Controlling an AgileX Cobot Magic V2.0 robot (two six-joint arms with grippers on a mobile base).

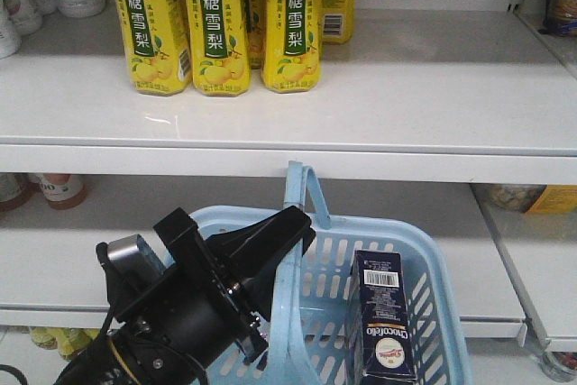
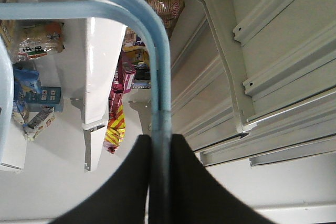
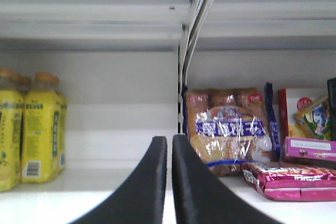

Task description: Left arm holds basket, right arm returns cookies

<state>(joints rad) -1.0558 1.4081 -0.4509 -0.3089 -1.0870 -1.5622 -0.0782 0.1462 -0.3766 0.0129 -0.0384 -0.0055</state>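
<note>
The light blue basket point(image 1: 444, 270) hangs in front of the lower shelf. My left gripper point(image 1: 290, 242) is shut on one of its handles point(image 1: 303, 188), which stands upright. In the left wrist view the black fingers point(image 2: 181, 167) of the left gripper point(image 2: 160, 137) pinch the blue handle bar point(image 2: 161, 80) between them. The cookies point(image 1: 386, 317), a dark navy box with a white barcode on top, stand upright inside the basket at its right side. My right gripper point(image 3: 169, 138) appears only in its own wrist view, shut with nothing between its fingers, facing a shelf.
Yellow drink bottles point(image 1: 221, 24) line the upper shelf point(image 1: 406, 87) above the basket. The right wrist view has yellow bottles point(image 3: 37, 129) at left, a shelf divider point(image 3: 184, 77), a bagged snack point(image 3: 231, 129) and pink packs point(image 3: 294, 179) at right.
</note>
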